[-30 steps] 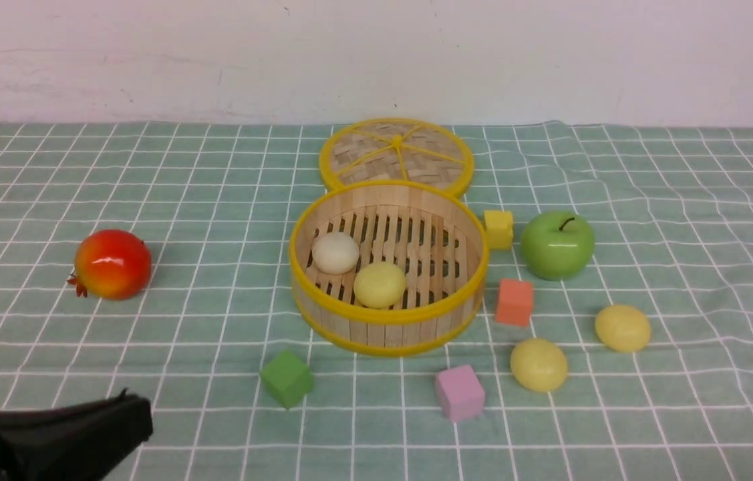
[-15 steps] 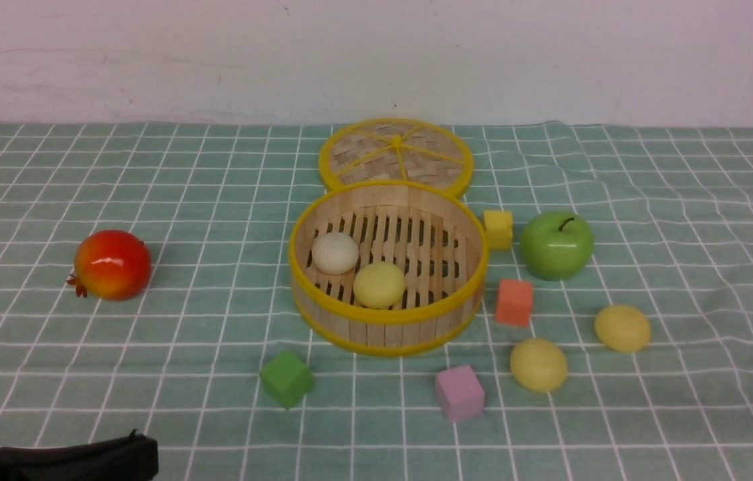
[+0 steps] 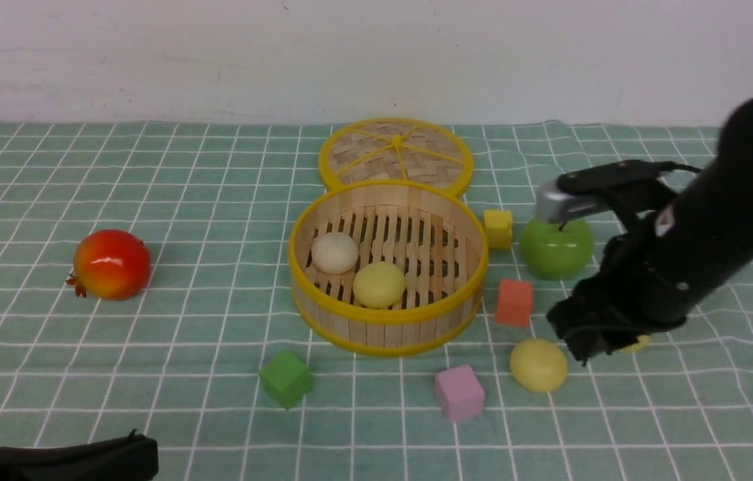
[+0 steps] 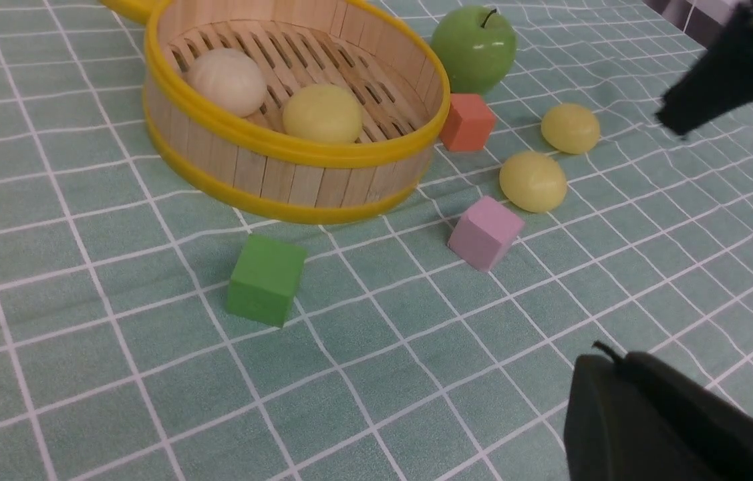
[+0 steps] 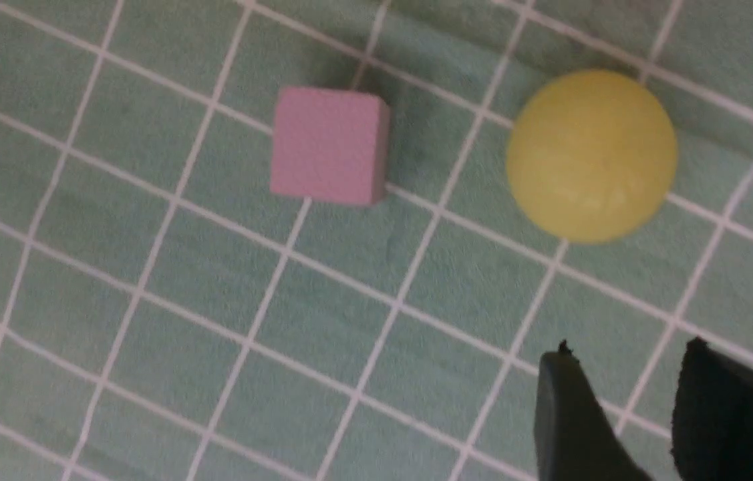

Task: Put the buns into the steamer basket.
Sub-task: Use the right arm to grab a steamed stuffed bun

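Right gripper (image 3: 582, 344) hangs over the cloth on the robot's right of the steamer basket (image 3: 386, 319), its fingers (image 5: 566, 407) parted only narrowly, with nothing between them. The left gripper (image 3: 69, 457) lies low at the near edge, and it is shut. Two buns sit on the basket's slatted floor: the off-white bun (image 3: 335, 252) and a yellow bun (image 3: 379, 284). Two are on the cloth: the near bun (image 3: 538, 364), near the pink cube (image 3: 460, 392), and the far bun (image 4: 570, 127) (in the front view almost wholly hidden behind the right arm). Judged step: reaching for one of the loose buns. The right wrist view frames the near bun, which lies off the fingertips' line, not between them. Recommendations: spread the fingers wider than the dome before descending. Centre the gripper over the bun. Close low, on its widest part, since a smooth rounded surface would likely slip out of a high pinch. Keep clear of the pink cube and the orange cube (image 3: 514, 302). Lift above the yellow rim before crossing to the basket.
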Robot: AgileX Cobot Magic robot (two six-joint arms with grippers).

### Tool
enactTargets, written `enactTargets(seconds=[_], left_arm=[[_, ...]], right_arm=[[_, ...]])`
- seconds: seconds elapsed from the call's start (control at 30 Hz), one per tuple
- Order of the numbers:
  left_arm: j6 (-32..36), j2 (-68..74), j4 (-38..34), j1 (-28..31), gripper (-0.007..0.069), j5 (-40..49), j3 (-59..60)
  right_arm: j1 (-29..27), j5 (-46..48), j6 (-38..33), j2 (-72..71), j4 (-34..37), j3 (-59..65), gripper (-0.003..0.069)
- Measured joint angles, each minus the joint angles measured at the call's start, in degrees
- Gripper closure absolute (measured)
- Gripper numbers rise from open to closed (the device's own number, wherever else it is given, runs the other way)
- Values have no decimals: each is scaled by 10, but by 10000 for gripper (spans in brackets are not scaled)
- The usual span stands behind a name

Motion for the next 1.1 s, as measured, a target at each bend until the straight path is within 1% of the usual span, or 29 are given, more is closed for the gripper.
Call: enactTargets(seconds=[0.07, 0.23, 0.47, 0.6, 0.73, 0.9, 1.0, 1.07, 1.1], left_arm=[[0, 0, 0, 0, 623, 0, 0], [0, 0, 0, 0, 618, 0, 0], [0, 0, 0, 0, 615, 0, 0], [0, 0, 0, 0, 607, 0, 0], [0, 0, 0, 0, 604, 0, 0], [0, 0, 0, 0, 601, 0, 0], [0, 0, 0, 0, 596, 0, 0], [0, 0, 0, 0, 596, 0, 0], [0, 0, 0, 0, 596, 0, 0]], right_arm=[[1, 0, 4, 49, -7, -31, 419], [1, -5, 5, 123, -14, -59, 419], [1, -41, 12, 133, -16, -61, 410], [1, -57, 33, 145, -34, -64, 372], [1, -78, 35, 165, -37, -64, 330], [1, -91, 35, 174, -39, -64, 323], [1, -91, 35, 174, -42, -64, 363], [1, -87, 34, 174, -48, -67, 447], [1, -85, 33, 174, -49, -68, 474]])
